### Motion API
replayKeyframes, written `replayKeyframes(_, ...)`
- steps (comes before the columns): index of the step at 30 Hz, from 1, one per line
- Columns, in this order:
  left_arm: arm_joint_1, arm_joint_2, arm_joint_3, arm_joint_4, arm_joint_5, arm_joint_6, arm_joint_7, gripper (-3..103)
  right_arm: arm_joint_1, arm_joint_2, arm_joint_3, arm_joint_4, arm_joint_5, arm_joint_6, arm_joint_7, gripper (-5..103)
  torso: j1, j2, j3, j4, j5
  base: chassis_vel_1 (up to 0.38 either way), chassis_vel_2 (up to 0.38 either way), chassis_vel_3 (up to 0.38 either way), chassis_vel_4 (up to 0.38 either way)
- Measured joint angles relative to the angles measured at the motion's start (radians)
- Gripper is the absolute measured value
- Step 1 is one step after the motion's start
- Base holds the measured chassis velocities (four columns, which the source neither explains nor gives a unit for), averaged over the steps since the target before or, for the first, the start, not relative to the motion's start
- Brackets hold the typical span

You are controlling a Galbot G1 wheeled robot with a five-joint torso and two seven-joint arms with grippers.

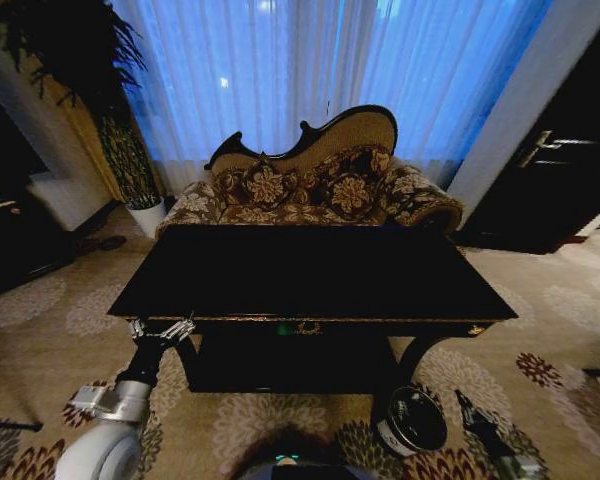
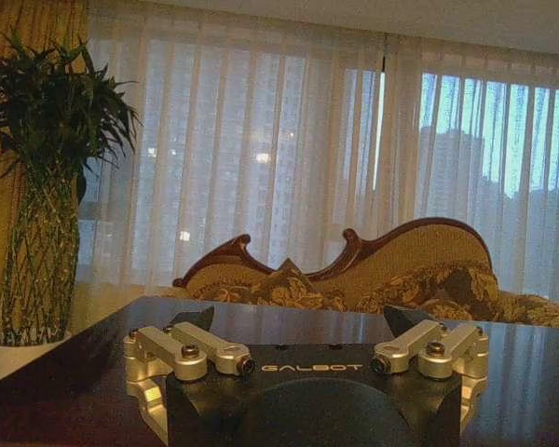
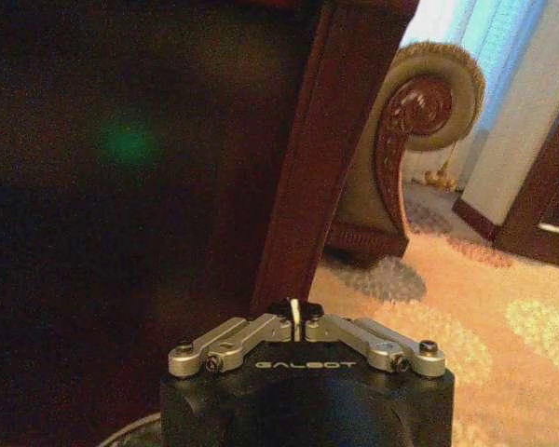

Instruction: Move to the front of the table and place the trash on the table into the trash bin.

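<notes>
- We stand at the front of the table (image 1: 310, 272), whose glossy black top spreads across the middle of the head view with a gold trim line and a gold ornament (image 1: 307, 327) along its front edge.
- Our left tool (image 1: 163, 329) is raised at the table's front left corner, just at the edge of the top; in the left wrist view its fingers (image 2: 198, 318) are spread wide apart and grasp nothing, looking low across the dark tabletop (image 2: 289, 328).
- Our right tool (image 1: 464, 401) hangs low on the right, above the carpet (image 1: 540, 330) and just beside the trash bin (image 1: 411, 421); in the right wrist view its fingertips (image 3: 295, 313) are pressed together and hold a small thin white piece, facing a dark wooden table leg (image 3: 303, 168).
- The trash bin sits on the floor in front of the table's right leg, its round shiny rim toward us.
- Behind the table a floral sofa (image 1: 315, 190) stands before pale curtains (image 1: 320, 70), with a potted plant (image 1: 110, 110) to the left.
- We cannot make out any trash on the dark top.
</notes>
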Motion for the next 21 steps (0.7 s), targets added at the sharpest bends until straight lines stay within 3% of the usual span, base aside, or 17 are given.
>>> replayKeyframes(21, 0.016, -0.006, 0.021, -0.009, 0.018, -0.001, -0.002, 100, 0.115, 0.056, -0.09, -0.145, -0.102, 0.0, 0.073, 2, 0.0, 0.0, 0.0, 0.0, 0.0002, 0.0, 0.0, 0.0, 0.0)
